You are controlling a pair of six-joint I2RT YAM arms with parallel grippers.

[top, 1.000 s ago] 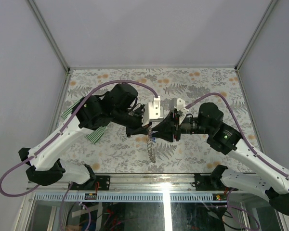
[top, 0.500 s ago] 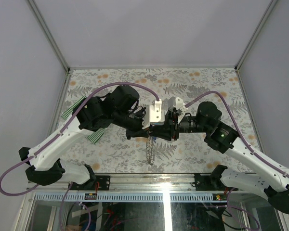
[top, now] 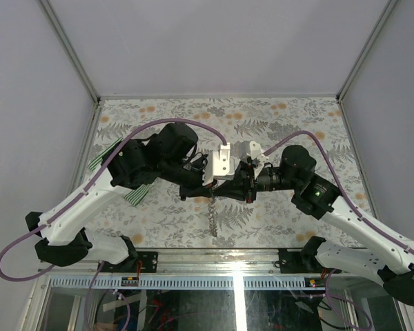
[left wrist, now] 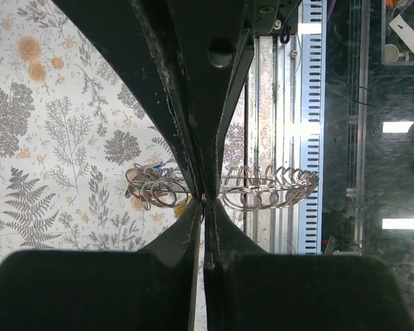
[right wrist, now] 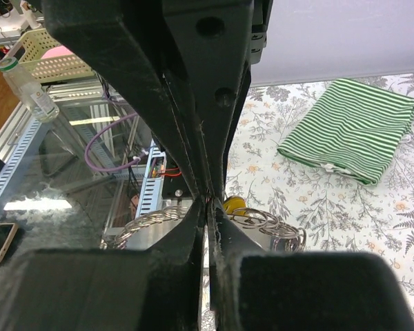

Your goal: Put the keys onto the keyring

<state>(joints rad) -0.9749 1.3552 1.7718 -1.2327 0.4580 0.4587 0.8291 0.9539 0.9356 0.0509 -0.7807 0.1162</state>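
Steel keyring (top: pixel 212 215) hangs from the left gripper's (top: pixel 208 187) pinch over the table (top: pixel 297 117), towards its near edge. Right gripper (top: pixel 222 187), clamped shut alongside, should avoid tugging.

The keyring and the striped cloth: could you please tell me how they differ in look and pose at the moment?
The keyring is a thin grey metal chain; the striped cloth is folded green-and-white fabric. The keyring dangles in the air, pinched where the left tool and right tool meet; the striped cloth lies flat on the table. Both are over the same floral table.
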